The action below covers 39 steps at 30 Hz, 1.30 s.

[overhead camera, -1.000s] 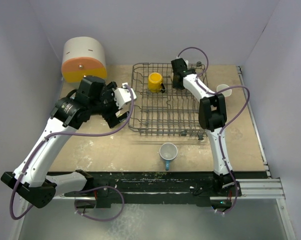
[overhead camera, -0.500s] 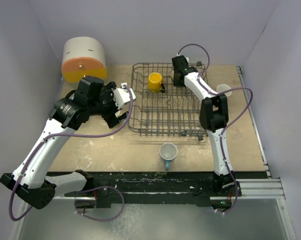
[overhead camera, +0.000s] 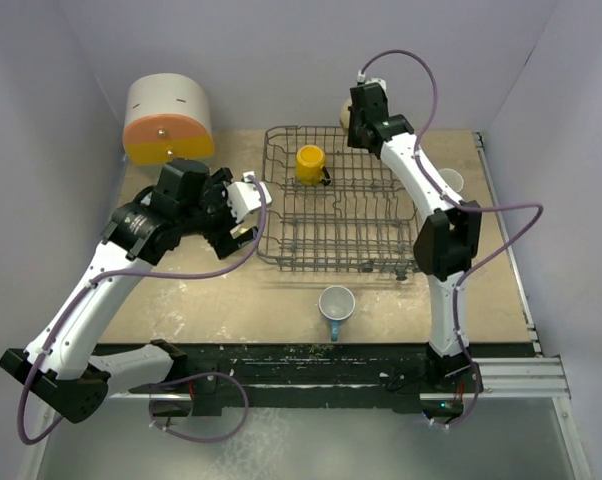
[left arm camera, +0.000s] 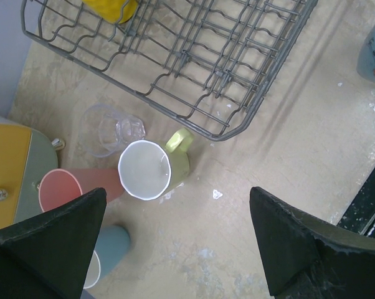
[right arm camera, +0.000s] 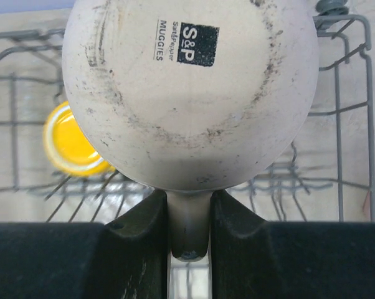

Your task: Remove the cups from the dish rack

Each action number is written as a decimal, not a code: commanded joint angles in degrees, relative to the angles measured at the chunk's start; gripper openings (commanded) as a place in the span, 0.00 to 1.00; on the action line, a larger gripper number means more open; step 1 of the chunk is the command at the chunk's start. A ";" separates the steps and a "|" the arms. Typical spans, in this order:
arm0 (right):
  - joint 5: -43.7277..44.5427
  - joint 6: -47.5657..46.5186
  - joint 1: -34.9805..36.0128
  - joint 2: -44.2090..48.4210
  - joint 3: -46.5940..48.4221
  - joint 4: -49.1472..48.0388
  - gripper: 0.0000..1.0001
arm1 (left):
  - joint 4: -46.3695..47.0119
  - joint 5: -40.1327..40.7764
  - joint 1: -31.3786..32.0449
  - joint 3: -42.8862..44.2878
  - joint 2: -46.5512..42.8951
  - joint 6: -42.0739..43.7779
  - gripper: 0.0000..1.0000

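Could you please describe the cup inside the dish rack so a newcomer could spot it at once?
Find the dark grey wire dish rack in the middle of the table and look at its far left part. The yellow mug there is the only cup inside: the tan mug is held above it by the right gripper, the blue mug stands on the table.

Metal wire rack (overhead camera: 326, 222), scuffed matt mug (right arm camera: 190, 93)

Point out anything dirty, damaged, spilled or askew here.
The tan mug, pinched by its handle in the right gripper over the rack, has dark scuffs ringing its base. The table shows pale flecks and stains. Nothing looks broken or spilled.
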<state>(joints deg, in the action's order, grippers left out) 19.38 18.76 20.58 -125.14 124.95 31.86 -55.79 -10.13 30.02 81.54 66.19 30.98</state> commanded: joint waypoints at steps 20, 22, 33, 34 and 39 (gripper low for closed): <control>-50.78 39.81 11.57 51.92 -46.48 -26.71 0.00 | 36.35 -10.24 -0.31 -20.75 -18.17 14.62 0.99; -53.22 45.19 12.23 53.85 -50.02 -33.91 0.00 | 39.53 -11.90 -0.31 -20.82 -17.84 14.75 0.99; -53.64 61.52 18.54 60.23 -59.33 -53.98 0.00 | 43.96 -17.80 -0.31 -14.54 -15.79 11.23 0.96; -52.89 62.32 19.39 60.79 -59.79 -55.29 0.00 | 44.02 -18.02 -0.31 -14.10 -15.78 10.97 0.94; -49.42 65.37 23.66 62.79 -62.62 -60.34 0.00 | 44.54 -18.61 -0.32 -11.77 -15.66 9.34 0.88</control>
<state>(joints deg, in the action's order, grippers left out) -32.29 79.59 41.52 -66.19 62.74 -12.32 -14.63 -25.89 30.00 66.15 50.87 42.63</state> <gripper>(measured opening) 0.251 0.897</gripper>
